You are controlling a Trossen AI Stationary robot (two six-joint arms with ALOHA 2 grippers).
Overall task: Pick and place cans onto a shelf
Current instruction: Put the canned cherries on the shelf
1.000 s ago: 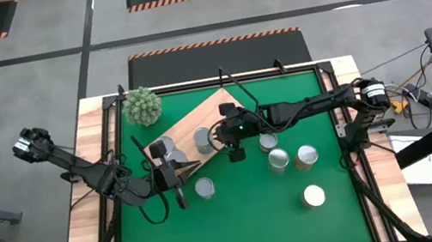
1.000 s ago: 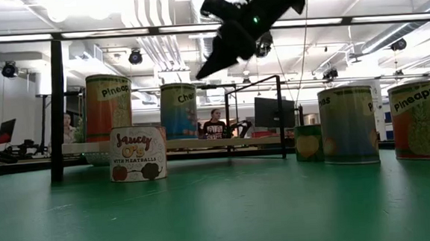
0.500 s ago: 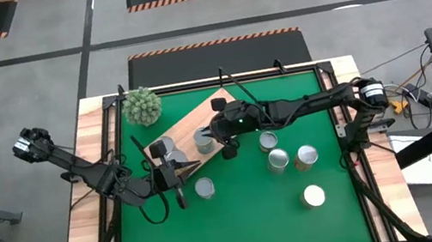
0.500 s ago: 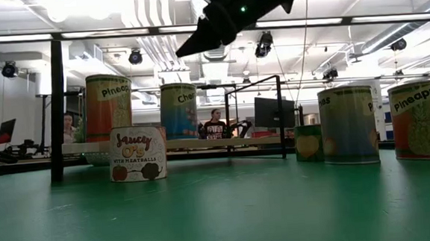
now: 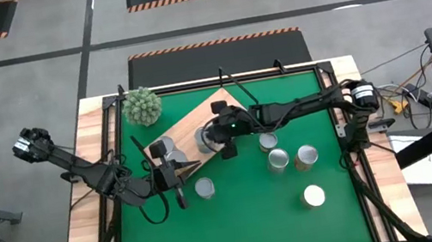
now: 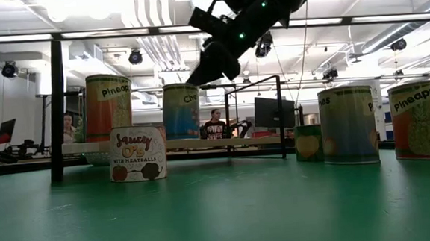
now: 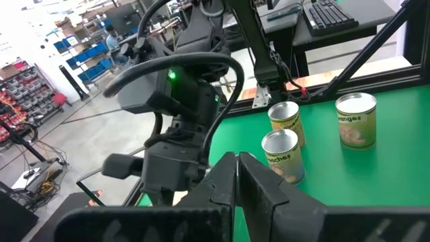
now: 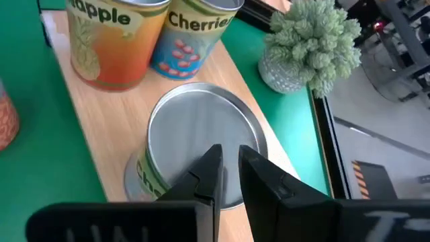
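Right gripper [image 5: 221,140] hangs over the shelf [image 5: 215,104], fingers nearly closed and holding nothing, directly above a can [image 8: 195,144] that stands on the board beside two others. Three cans on the shelf, five more on the green mat [image 5: 256,206] (one near the left arm, four to the right). Left gripper [image 7: 236,176] closed, empty, parked high by the shelf's near corner. Judgement: lift clear before swinging toward the mat cans; open wide and descend centred on a lid, so no neighbour gets nudged

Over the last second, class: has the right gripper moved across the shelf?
Yes. The right gripper has shifted left along the shelf, toward the plant, above a can.
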